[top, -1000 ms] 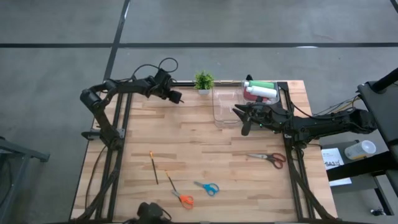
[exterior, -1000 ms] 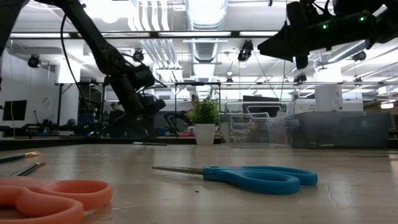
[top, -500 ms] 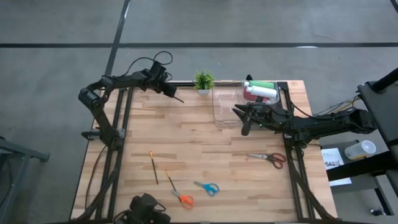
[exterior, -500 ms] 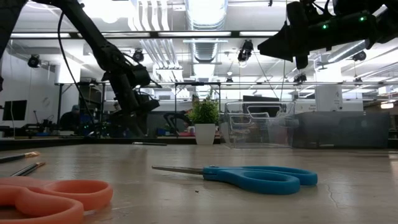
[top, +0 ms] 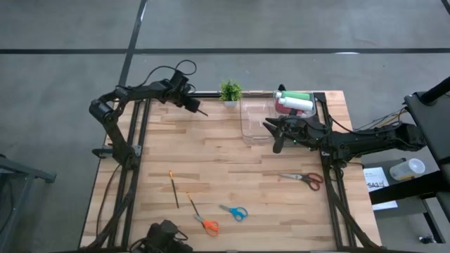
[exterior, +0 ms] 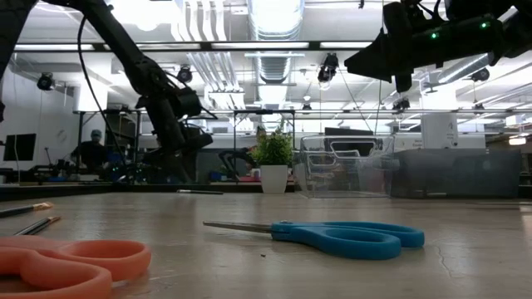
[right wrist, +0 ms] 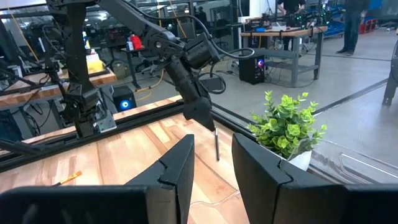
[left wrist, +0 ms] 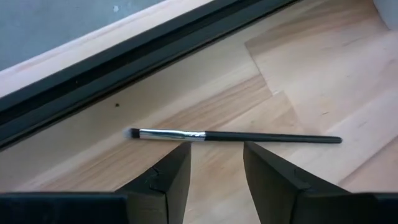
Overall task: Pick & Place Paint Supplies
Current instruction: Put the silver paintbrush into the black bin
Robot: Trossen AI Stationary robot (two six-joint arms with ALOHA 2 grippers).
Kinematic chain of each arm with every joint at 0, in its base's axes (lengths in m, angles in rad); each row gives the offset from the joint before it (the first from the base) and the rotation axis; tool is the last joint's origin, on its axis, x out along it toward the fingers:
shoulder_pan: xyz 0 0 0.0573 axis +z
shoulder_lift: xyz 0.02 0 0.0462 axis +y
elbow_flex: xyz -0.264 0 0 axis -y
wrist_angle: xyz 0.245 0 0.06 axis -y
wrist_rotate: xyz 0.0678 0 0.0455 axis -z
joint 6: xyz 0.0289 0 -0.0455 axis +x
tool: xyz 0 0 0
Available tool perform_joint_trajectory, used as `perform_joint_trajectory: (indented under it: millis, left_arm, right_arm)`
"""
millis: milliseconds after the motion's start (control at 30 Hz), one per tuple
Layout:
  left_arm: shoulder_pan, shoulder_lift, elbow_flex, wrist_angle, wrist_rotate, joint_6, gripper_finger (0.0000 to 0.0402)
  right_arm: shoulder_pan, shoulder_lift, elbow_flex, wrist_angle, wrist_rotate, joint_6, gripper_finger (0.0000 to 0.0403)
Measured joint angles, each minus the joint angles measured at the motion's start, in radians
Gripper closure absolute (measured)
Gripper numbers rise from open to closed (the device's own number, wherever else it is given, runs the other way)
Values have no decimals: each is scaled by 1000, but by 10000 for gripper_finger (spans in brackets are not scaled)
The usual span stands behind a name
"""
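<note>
A thin dark brush point(left wrist: 236, 136) with a silver ferrule lies flat on the wood by the table's far edge. My left gripper point(left wrist: 216, 152) hovers over it, open, both fingers on the same side and touching nothing. In the high view the left gripper point(top: 192, 104) is left of the brush point(top: 202, 111). Green, pink-red and white bottles point(top: 294, 102) lie at the far right, beside a clear bin point(top: 256, 121). My right gripper point(top: 275, 138) waits open at the bin's near right corner. Two more brushes point(top: 174, 188) point(top: 191, 205) lie on the near left part of the table.
A small potted plant point(top: 230, 91) stands at the far edge between the two grippers. Orange scissors point(top: 207, 225), blue scissors point(top: 235, 212) and red-handled scissors point(top: 308, 180) lie on the near half. A black rail point(left wrist: 124, 62) runs along the far edge behind the brush.
My left gripper has drawn back from the middle of the far edge toward the far left corner and risen a little, and is still moving slowly. The brush lies where its fingertips were. My right arm has not moved.
</note>
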Motion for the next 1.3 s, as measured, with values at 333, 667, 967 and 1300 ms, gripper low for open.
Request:
perform_joint_trajectory:
  millis: [333,667,967,1300]
  left_arm:
    - [-2,10,-1,-25,33,-16,247]
    - [-7,147,103,-128,54,9,246]
    - [-30,90,188,-242,54,-20,246]
    - [-32,86,210,-193,41,-16,247]
  right_arm:
    - [0,0,0,0,0,0,296]
    - [0,0,0,0,0,0,296]
    - [0,0,0,0,0,0,296]
    - [0,0,0,0,0,0,296]
